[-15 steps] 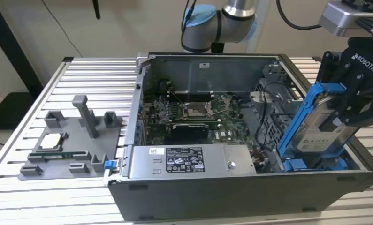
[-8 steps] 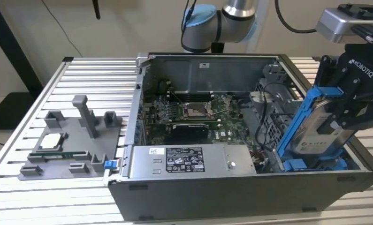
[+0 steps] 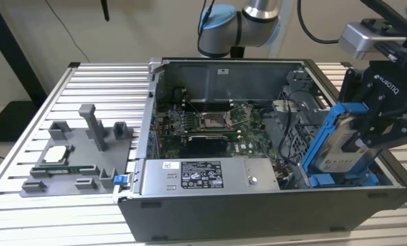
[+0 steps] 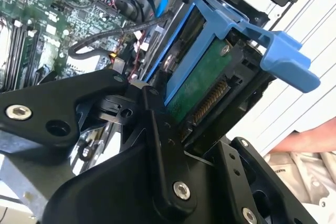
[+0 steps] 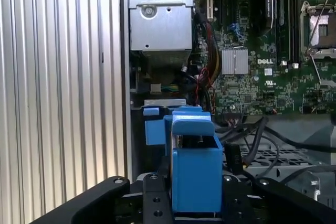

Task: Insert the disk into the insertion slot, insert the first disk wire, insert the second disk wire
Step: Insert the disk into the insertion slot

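My gripper [image 3: 364, 139] is shut on the disk [image 3: 334, 154], a silver drive in a bright blue carrier frame. It holds the disk on edge and tilted over the case's end at the exterior view's right. Just below it lies the insertion slot [image 3: 346, 180], with blue fittings at its edges. In the second wrist view the disk's green circuit board [image 4: 202, 95] and blue carrier handle [image 4: 283, 59] sit between the black fingers [image 4: 157, 124]. The first wrist view looks along the blue carrier [image 5: 197, 171] toward a blue fitting [image 5: 152, 129] of the slot. Loose black wires [image 3: 288, 136] hang beside the disk.
The open case holds the motherboard [image 3: 210, 125], a silver power-supply box [image 3: 210, 177] and a perforated cage [image 3: 305, 115]. A grey fixture [image 3: 73, 159] with parts stands on the slatted table [image 3: 87, 77] to the exterior view's left. A person's hand [image 4: 310, 140] is near the case.
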Tool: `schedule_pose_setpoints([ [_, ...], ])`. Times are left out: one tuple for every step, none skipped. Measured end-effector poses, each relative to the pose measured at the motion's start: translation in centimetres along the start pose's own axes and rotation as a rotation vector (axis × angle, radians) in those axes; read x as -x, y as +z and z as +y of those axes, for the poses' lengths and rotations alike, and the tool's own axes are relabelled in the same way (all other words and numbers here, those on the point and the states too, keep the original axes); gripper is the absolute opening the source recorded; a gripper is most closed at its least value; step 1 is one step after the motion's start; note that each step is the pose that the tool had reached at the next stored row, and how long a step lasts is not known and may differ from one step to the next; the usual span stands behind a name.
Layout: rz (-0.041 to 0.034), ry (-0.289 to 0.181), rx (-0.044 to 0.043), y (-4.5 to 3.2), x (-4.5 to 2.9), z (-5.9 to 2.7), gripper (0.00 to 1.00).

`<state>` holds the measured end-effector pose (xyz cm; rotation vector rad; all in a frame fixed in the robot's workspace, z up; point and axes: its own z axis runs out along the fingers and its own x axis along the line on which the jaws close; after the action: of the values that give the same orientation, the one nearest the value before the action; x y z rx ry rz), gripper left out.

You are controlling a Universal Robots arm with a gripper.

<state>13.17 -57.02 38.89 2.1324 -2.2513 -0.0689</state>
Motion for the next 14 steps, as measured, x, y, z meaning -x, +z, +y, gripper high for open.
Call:
schedule_pose_setpoints([
  [-0.0001, 0.000, 0.0000, 0.16, 0.03, -0.01, 0.00],
  [-0.0001, 0.000, 0.0000, 0.30, 0.06, -0.01, 0.00],
  [-0.0002, 0.000, 0.0000, 0.44, 0.10, -0.02, 0.00],
  [-0.0002, 0.000, 0.0000, 0.55, 0.15, -0.02, 0.00],
  [-0.0003, 0.000, 0.0000, 0.64, 0.20, -0.03, 0.00],
  [-0.0005, 0.000, 0.0001, 0.70, 0.23, -0.02, 0.00],
  [-0.0006, 0.000, 0.0001, 0.72, 0.23, -0.02, 0.00],
  [-0.0004, 0.000, 0.0001, 0.72, 0.23, -0.03, 0.00],
  [-0.0002, 0.000, 0.0001, 0.71, 0.23, -0.02, 0.00],
  [-0.0002, 0.000, 0.0000, 0.71, 0.23, -0.02, 0.00],
  [-0.0003, 0.000, 0.0001, 0.72, 0.23, -0.02, 0.00],
  [-0.0003, 0.000, 0.0000, 0.72, 0.24, -0.02, 0.00],
  [-0.0002, 0.000, 0.0000, 0.72, 0.24, -0.03, 0.00],
  [-0.0005, 0.000, 0.0003, 0.73, 0.24, -0.02, 0.00],
])
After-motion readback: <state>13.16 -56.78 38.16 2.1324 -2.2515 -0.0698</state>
